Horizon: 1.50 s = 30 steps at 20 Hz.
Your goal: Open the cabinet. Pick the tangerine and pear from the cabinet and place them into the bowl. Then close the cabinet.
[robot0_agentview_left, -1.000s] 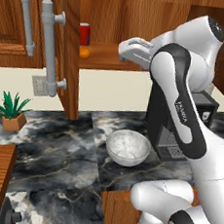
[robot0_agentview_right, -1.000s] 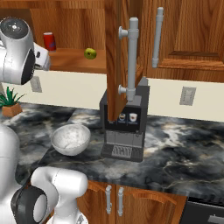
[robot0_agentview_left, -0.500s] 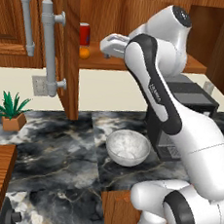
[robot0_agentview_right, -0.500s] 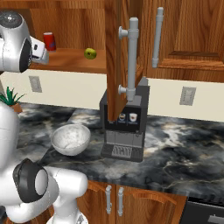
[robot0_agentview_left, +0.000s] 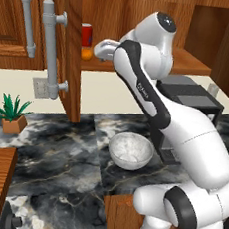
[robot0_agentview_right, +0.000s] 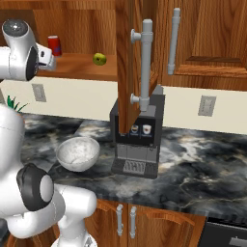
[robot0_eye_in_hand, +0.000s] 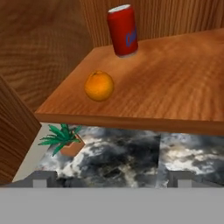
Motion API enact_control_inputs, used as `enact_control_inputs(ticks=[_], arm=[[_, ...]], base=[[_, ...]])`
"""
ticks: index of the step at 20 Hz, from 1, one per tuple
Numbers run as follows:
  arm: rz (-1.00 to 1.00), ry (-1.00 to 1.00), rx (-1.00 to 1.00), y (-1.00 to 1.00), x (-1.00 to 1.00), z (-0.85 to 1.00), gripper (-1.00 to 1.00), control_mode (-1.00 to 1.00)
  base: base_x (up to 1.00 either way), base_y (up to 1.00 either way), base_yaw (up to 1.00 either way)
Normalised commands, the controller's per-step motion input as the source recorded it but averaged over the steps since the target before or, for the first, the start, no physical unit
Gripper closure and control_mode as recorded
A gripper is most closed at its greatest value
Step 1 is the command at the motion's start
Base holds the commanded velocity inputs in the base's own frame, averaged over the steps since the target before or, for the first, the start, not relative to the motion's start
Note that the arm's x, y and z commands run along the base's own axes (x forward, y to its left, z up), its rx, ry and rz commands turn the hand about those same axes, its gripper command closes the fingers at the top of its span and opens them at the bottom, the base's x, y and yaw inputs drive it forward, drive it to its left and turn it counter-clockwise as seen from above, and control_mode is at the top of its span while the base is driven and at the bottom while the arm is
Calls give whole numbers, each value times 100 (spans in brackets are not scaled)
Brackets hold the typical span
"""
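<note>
The cabinet stands open, its left door (robot0_agentview_left: 71, 47) and right door (robot0_agentview_right: 126, 62) swung out from the wood shelf (robot0_eye_in_hand: 175, 87). On the shelf's left end lies the tangerine (robot0_eye_in_hand: 99, 86) (robot0_agentview_left: 86, 54), with a red can (robot0_eye_in_hand: 123, 30) behind it. The pear (robot0_agentview_right: 100, 59) sits farther right on the shelf. My gripper (robot0_agentview_left: 97, 49) (robot0_eye_in_hand: 111, 179) is open at the shelf's front edge, just right of the tangerine and short of it, with nothing between its fingertips (robot0_eye_in_hand: 41, 178). The bowl (robot0_agentview_left: 130, 151) (robot0_agentview_right: 77, 153) rests on the counter below.
A black coffee machine (robot0_agentview_right: 137, 140) stands on the dark marble counter to the right of the bowl. A potted plant (robot0_agentview_left: 11, 115) is at the counter's left. The left door's grey bar handle (robot0_agentview_left: 50, 50) juts out near the arm.
The arm has swung left along the shelf front, bringing the hand from the middle of the cabinet to beside the tangerine. The gripper has stayed open.
</note>
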Motion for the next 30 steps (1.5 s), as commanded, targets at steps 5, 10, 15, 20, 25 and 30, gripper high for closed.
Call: enact_control_inputs(ticks=[5, 10, 15, 20, 25, 30], arm=[[0, -6, 0, 5, 22, 0, -100, -100], [0, -1, 0, 21, 32, 0, -100, -100], [0, 0, 0, 41, 33, 0, -100, -100], [0, 0, 0, 23, 41, 0, -100, -100], [0, 0, 0, 3, 36, -8, -100, -100], [0, 0, 0, 8, 42, -12, -100, -100]], base=[[0, 0, 0], [0, 0, 0], [0, 0, 0], [0, 0, 0], [0, 0, 0], [0, 0, 0]])
